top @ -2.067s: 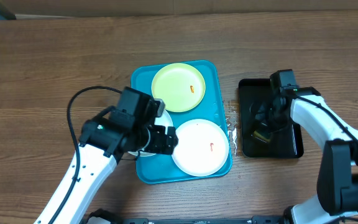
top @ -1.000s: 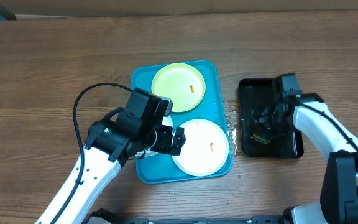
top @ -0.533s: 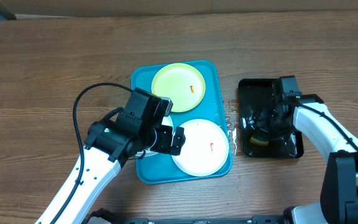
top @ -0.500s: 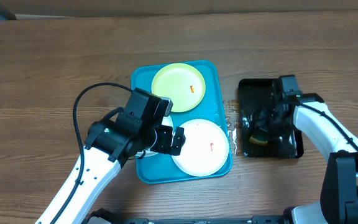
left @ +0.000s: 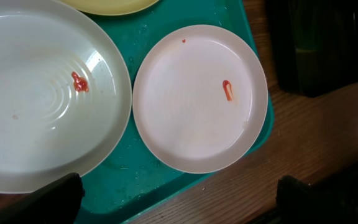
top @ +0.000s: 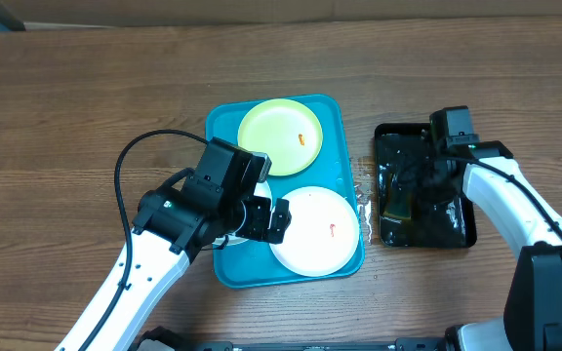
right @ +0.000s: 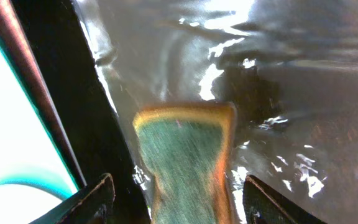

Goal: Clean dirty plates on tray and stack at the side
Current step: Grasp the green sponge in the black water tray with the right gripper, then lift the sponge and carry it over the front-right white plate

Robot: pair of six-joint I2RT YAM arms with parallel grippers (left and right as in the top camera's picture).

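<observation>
- Now left gripper (left: 179, 200): jaws wide apart, empty, above two white plates (left: 201, 96) with red smears, near end of turquoise tray (top: 219, 125).
- Right gripper (right: 179, 196): jaws spread, sponge (right: 185, 155) lies between them, ungripped.
- Green plate (top: 279, 136) sits at the far end.
- Wet black tray (top: 460, 232) stands to the right.

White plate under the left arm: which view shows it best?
Left wrist view: most of the white plate shows, ridged centre and red smear clear. Overhead, the left arm hides nearly all of it. The right wrist view does not show it.
</observation>
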